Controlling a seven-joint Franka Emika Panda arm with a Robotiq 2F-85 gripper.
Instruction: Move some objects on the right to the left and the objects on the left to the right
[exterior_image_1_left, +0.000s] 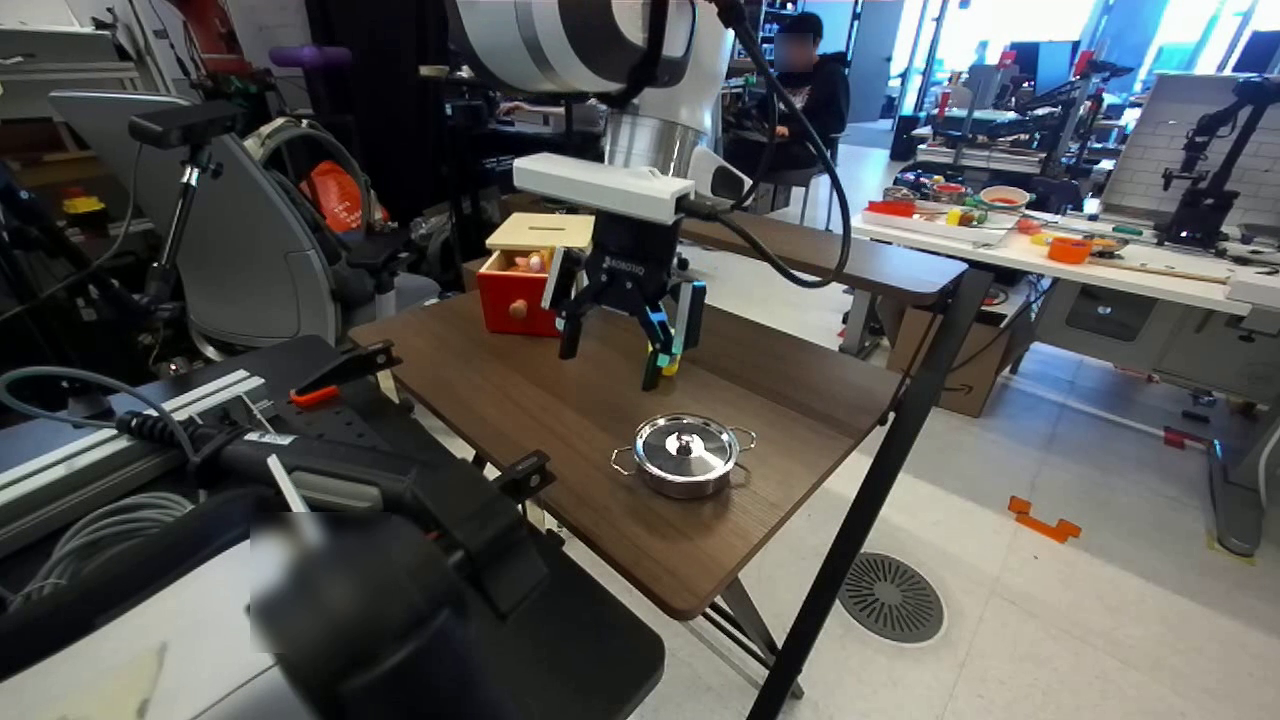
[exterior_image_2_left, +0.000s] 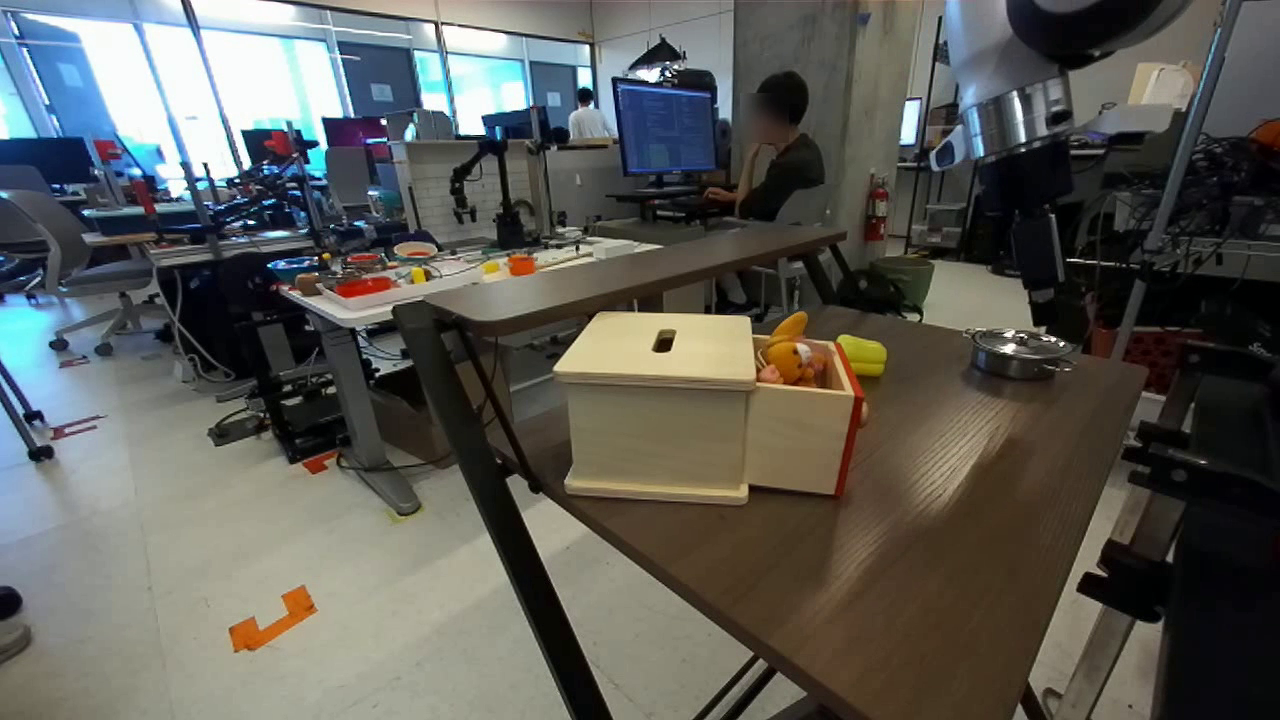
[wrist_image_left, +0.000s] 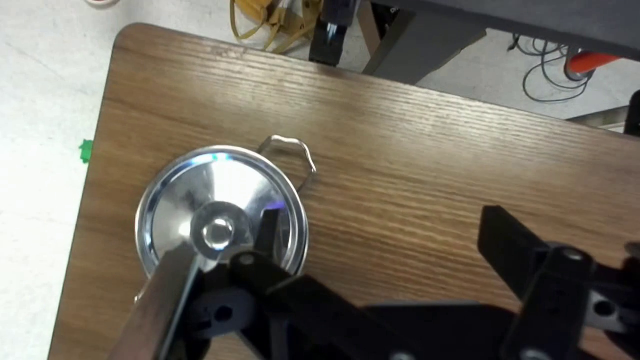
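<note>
A lidded silver pot (exterior_image_1_left: 686, 458) stands on the brown table near one end. It also shows in an exterior view (exterior_image_2_left: 1020, 355) and at the left of the wrist view (wrist_image_left: 172, 210). My gripper (exterior_image_1_left: 610, 360) is open and empty above the table. In the wrist view (wrist_image_left: 381, 220) one finger overlaps the pot lid and the other is over bare wood. A wooden box (exterior_image_2_left: 655, 420) has its red-fronted drawer (exterior_image_1_left: 508, 300) pulled out, with an orange plush toy (exterior_image_2_left: 790, 362) inside. A yellow-green object (exterior_image_2_left: 863, 356) lies beyond the drawer; a finger partly hides it in an exterior view (exterior_image_1_left: 671, 366).
A raised brown shelf (exterior_image_2_left: 640, 280) runs along one side of the table on black legs (exterior_image_1_left: 840, 500). Black clamps (exterior_image_1_left: 525, 475) and a dark cart top (exterior_image_1_left: 590, 620) border the opposite edge. The table corner (exterior_image_1_left: 690, 600) is close to the pot.
</note>
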